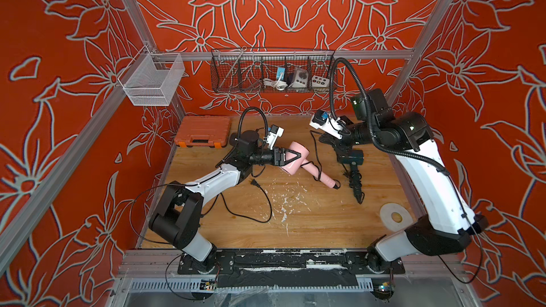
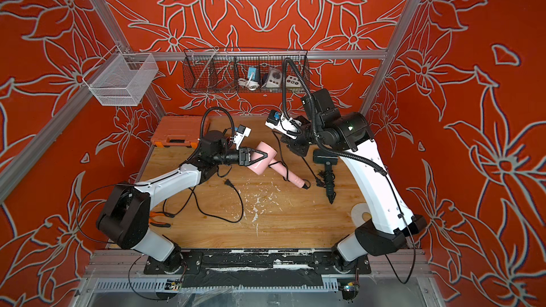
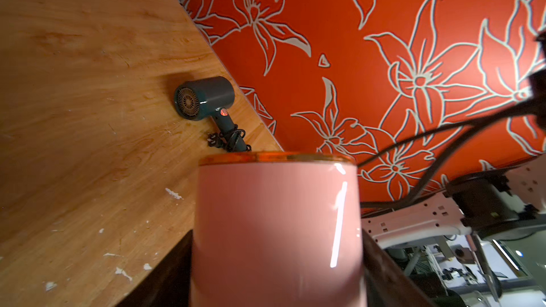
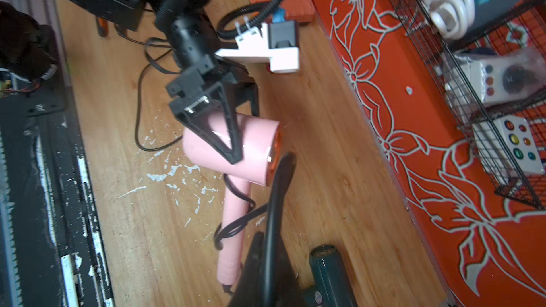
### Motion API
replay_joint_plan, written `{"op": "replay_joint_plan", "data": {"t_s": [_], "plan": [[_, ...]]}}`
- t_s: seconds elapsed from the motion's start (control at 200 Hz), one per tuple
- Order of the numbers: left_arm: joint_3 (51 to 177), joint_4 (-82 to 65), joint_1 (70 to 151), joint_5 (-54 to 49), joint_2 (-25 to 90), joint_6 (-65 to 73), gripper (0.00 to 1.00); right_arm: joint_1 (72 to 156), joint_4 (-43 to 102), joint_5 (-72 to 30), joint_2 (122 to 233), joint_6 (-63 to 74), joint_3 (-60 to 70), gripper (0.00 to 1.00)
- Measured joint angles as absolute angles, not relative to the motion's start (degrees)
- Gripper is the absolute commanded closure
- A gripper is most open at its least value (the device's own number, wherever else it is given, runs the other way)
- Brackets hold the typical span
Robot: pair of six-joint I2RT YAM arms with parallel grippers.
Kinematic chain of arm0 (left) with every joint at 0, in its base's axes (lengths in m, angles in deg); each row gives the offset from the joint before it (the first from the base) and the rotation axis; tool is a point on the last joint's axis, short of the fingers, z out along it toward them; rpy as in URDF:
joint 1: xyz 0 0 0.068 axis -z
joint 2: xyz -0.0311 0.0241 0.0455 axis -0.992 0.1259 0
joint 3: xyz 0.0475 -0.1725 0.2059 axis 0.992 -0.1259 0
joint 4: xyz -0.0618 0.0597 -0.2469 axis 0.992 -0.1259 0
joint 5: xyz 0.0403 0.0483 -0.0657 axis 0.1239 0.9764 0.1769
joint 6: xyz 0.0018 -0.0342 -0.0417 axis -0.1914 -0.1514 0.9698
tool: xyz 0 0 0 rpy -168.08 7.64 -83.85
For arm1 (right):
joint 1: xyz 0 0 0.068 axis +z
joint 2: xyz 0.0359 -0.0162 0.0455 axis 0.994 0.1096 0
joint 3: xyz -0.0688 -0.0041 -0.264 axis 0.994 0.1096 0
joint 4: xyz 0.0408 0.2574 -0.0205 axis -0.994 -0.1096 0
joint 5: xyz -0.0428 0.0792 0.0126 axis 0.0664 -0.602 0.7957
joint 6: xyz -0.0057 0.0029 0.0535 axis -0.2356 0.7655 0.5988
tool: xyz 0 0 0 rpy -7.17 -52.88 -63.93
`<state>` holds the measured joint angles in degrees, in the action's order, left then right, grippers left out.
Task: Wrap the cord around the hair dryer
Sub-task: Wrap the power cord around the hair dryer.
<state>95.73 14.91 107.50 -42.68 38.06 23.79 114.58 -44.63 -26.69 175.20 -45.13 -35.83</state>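
While L gripper [image 1: 295, 156] clamps pink hair dryer [image 4: 254, 149] by barrel [image 1: 299, 148], held over table | handle [image 1: 326, 178] slants out sideways past L tips, toward R arm | cord [image 4: 277, 190]: one loose turn on handle, then up to R gripper [image 1: 320, 137], pinched shut on it | R nearer, so R prob. winds | teal hair dryer [image 1: 351, 156] beyond.

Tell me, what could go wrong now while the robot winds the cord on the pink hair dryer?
1. The left jaws pinch only the smooth round barrel of the pink hair dryer; a hard tug by the right jaws on the cord might twist it loose.
2. The loose end with the plug hangs from the right jaws and could snag.
3. The dark hair dryer lies close, so the right arm might bump it.
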Motion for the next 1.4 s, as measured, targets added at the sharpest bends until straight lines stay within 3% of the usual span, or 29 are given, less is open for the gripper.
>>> {"op": "replay_joint_plan", "data": {"t_s": [0.325, 0.475, 0.826, 1.401], "plan": [[93.3, 48.9, 107.5, -52.1, 41.4, 49.5, 1.0, 105.6, -34.2, -30.3, 174.7, -45.7, -25.9, 1.0], [95.2, 55.7, 107.5, -54.0, 42.1, 56.3, 1.0, 101.7, -28.9, -35.8, 175.5, -45.1, -21.5, 1.0], [100.0, 56.1, 106.4, -53.6, 35.8, 58.8, 1.0, 96.7, -11.4, -49.0, 175.8, -35.6, -3.2, 1.0], [102.2, 45.9, 101.4, -37.4, 30.2, 53.3, 1.0, 96.9, 22.6, -59.3, 169.4, -8.5, 20.9, 1.0]]}}
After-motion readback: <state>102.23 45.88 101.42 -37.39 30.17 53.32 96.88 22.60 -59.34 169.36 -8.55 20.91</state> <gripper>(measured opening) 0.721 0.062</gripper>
